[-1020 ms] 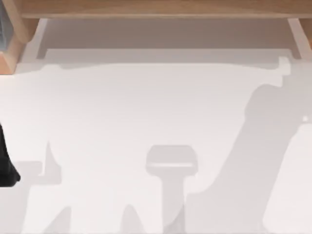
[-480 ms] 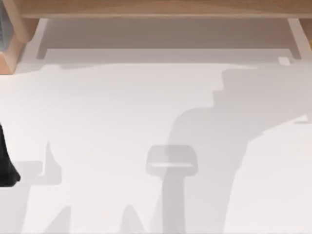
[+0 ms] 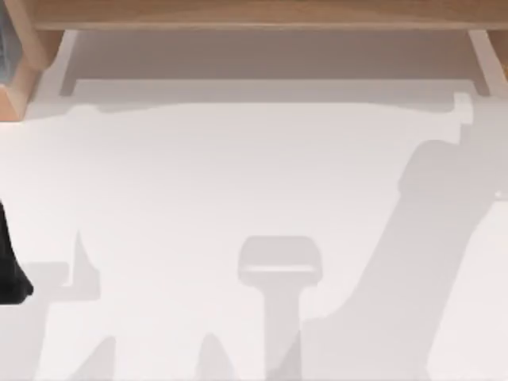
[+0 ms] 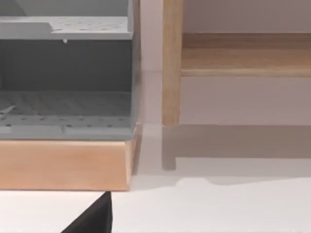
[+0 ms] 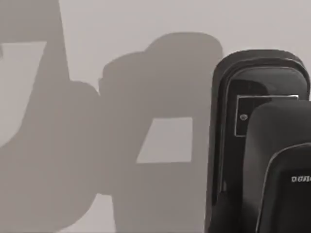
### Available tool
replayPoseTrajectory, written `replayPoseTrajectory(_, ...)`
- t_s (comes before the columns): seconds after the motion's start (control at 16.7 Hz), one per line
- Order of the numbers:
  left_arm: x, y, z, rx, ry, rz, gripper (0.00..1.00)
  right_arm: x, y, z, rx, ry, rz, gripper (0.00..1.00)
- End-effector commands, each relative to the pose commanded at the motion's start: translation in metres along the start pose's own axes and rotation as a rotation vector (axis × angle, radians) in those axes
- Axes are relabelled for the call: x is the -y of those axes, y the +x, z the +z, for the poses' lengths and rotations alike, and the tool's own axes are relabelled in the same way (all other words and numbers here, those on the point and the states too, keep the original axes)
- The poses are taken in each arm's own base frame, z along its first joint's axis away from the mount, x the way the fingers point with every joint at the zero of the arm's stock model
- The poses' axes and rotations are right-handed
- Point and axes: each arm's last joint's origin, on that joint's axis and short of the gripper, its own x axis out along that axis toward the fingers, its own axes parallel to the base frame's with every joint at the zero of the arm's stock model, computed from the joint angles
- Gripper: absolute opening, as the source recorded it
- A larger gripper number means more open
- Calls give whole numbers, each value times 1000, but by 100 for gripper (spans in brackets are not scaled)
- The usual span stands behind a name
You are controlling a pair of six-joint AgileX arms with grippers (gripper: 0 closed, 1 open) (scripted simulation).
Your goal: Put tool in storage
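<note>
The stapler (image 5: pixel 252 97) sat close in front of the right wrist camera, a slim black oblong with a rounded end and a rectangular patch outlined in a paler tone near that end. It was seen against the white desk (image 5: pixel 146 19), where broad grey shadows spread beside it. A rounded black part with pale lettering (image 5: pixel 291 179) overlapped the stapler's near end. I could not tell whether it belonged to the stapler or to the arm. Nor could I tell how the right gripper's jaws stood, or whether they had hold of the stapler. In the top view the desk (image 3: pixel 238 175) lay white under the shadows of both arms, with a wooden shelf (image 3: pixel 254 12) running along its far edge. The left arm (image 3: pixel 8 270) stood parked as a dark shape at the desk's left edge. The left gripper (image 4: pixel 95 218) appeared as a black wedge low in the left wrist view, and I could not tell the state of its jaws. Beyond it stood a grey storage unit (image 4: pixel 63 68) with perforated shelves on a light wooden base (image 4: pixel 63 165). Just beside the unit were an upright wooden post (image 4: pixel 171 63) and a wooden board (image 4: pixel 243 53) above the desk.
</note>
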Motion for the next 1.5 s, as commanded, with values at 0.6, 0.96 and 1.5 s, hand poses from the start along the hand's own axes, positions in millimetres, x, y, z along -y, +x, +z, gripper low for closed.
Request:
replayPoseTrajectory(0.6, 0, 0, 0, 0, 0, 0, 100, 0, 11, -2, -33, -12, 13, 38)
replayPoseTrajectory(0.96, 0, 0, 0, 0, 0, 0, 100, 0, 11, -2, -33, -12, 13, 83)
replayPoseTrajectory(1.5, 0, 0, 0, 0, 0, 0, 100, 0, 11, -2, -33, -12, 13, 100)
